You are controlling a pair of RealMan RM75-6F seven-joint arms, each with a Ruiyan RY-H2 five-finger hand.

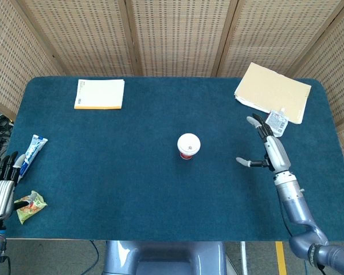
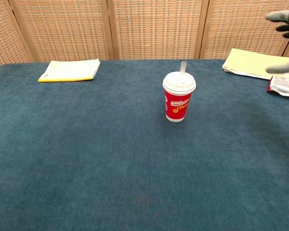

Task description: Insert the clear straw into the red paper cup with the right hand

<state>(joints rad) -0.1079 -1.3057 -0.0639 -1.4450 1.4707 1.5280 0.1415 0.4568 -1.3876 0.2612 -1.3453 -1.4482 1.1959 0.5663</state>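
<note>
Right hand [image 1: 270, 150] was seen empty with its fingers spread, held above the table [image 1: 103, 172] well to the right of the red paper cup [image 1: 188, 146]. Clear straw [image 2: 183, 68] was found standing upright through the cup's white lid, its long axis vertical, so the task was judged done. Cup and straw lay to the left of this hand, near the table's middle. Right forearm was angled up from the near right corner, fingers pointed toward the far edge. Left hand [image 1: 1, 186], also empty and with fingers extended, was kept at the near left edge, much farther from the cup.
</note>
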